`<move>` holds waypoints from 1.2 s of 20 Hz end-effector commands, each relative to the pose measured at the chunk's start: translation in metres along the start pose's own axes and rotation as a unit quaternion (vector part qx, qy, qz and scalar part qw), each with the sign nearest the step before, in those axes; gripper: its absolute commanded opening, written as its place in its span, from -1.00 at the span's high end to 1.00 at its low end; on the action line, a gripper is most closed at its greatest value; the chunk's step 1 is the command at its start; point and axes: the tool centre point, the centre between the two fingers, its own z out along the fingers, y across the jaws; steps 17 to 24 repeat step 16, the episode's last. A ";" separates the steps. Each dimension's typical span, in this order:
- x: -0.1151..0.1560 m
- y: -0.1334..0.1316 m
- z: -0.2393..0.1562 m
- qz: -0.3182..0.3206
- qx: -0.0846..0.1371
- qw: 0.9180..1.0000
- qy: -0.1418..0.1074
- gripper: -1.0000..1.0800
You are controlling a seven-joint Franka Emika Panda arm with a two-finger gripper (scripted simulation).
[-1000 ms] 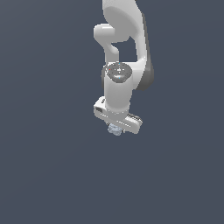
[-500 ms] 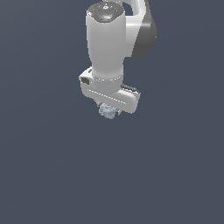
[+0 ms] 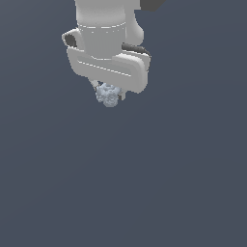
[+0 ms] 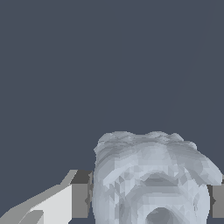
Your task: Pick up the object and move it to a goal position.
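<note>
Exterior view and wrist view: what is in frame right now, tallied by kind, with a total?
White robot arm with pincer: 1
Lumpy pale grey-blue knobbly piece, clamped between the grey finger pads: 1
Total: 2

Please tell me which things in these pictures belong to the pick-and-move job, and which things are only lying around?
Belonging to the job:
- the knobbly pale grey-blue object, held between the fingers
- the gripper, shut on it, with the finger pads against its sides

Only lying around:
- nothing else shows; both views have only a plain dark grey background, and no goal marker can be seen
</note>
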 end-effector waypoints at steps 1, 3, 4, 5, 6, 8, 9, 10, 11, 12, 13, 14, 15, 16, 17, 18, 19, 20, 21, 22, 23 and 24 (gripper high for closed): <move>0.001 0.005 -0.021 -0.001 -0.001 1.000 -0.001 1.00; 0.002 0.008 -0.035 -0.001 -0.001 1.000 -0.001 1.00; 0.003 0.010 -0.041 -0.001 -0.001 1.000 -0.001 1.00; 0.003 0.011 -0.046 -0.001 -0.001 1.000 -0.001 1.00; 0.004 0.012 -0.051 -0.001 -0.001 1.000 -0.001 1.00; 0.005 0.014 -0.059 -0.001 -0.001 1.000 -0.001 1.00; 0.005 0.015 -0.062 -0.001 -0.001 1.000 -0.001 1.00; 0.006 0.015 -0.065 -0.001 -0.001 1.000 -0.001 1.00; 0.006 0.015 -0.067 -0.001 -0.001 1.000 -0.001 1.00; 0.006 0.016 -0.069 -0.001 -0.001 1.000 -0.001 1.00; 0.006 0.016 -0.070 -0.001 -0.001 1.000 -0.001 1.00; 0.007 0.016 -0.071 -0.001 -0.001 1.000 -0.001 1.00; 0.007 0.016 -0.072 -0.001 -0.001 1.000 -0.001 1.00; 0.007 0.016 -0.072 -0.001 -0.001 1.000 -0.001 1.00; 0.007 0.016 -0.072 -0.001 -0.001 1.000 -0.001 1.00; 0.007 0.016 -0.072 -0.001 -0.001 1.000 -0.001 1.00; 0.007 0.016 -0.072 -0.001 -0.001 1.000 -0.001 1.00; 0.007 0.016 -0.072 -0.001 -0.001 1.000 -0.001 1.00; 0.007 0.016 -0.072 -0.001 -0.001 1.000 -0.001 1.00; 0.007 0.016 -0.072 -0.001 -0.001 1.000 -0.001 1.00; 0.007 0.016 -0.072 -0.001 -0.001 1.000 -0.001 1.00; 0.007 0.016 -0.072 -0.001 -0.001 1.000 -0.001 1.00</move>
